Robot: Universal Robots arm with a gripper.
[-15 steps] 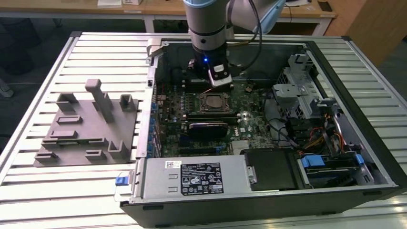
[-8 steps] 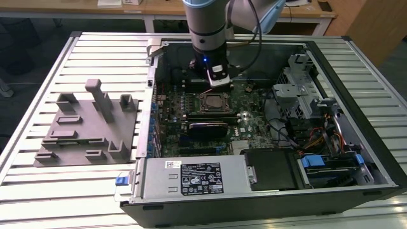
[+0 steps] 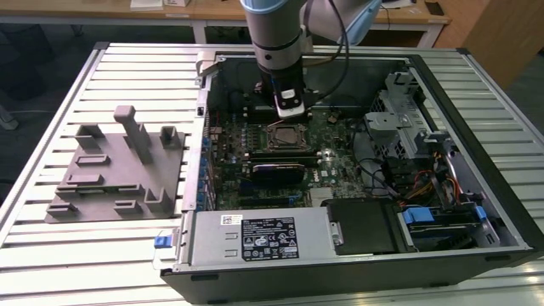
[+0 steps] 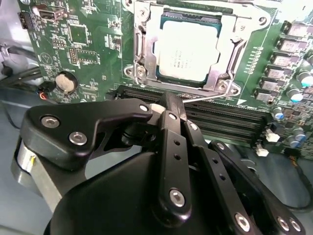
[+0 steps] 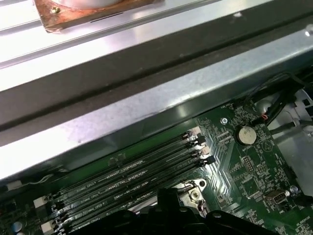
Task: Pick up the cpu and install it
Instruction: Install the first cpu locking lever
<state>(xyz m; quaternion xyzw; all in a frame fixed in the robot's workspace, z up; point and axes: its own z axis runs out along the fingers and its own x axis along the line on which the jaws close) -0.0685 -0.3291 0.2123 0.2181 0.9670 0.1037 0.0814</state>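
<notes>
silver-grey and flat, the cpu (image 4: 188, 49) already lies inside the silver socket frame (image 4: 142, 54) on the green motherboard (image 4: 88, 29), and in the second wrist view its edges run parallel to the frame with no corner riding up. the pincer (image 4: 159, 105) hangs just beside the socket, above the memory slots (image 4: 220, 117), its fingertips drawn together on nothing and apart from the chip. to seat it well, i judge, the chip has to sit level and square in its recess with no sideways force, since the contacts beneath would likely bend easily; any touch ought to be light, straight down, and clear of the frame's metal edges. as for containers, taken from the exterior view's left: a grey fixture (image 3: 114, 172) rests on the slatted worktop (image 3: 51, 255), its pockets holding nothing i can make out; beside it the open computer case (image 3: 340, 277) holds the board with the socket near its middle, a power supply (image 3: 264, 236) against the wall nearest the camera, and, towards the exterior view's right, a metal drive cage (image 3: 399, 121) and a tangle of coloured cables (image 3: 425, 188)
</notes>
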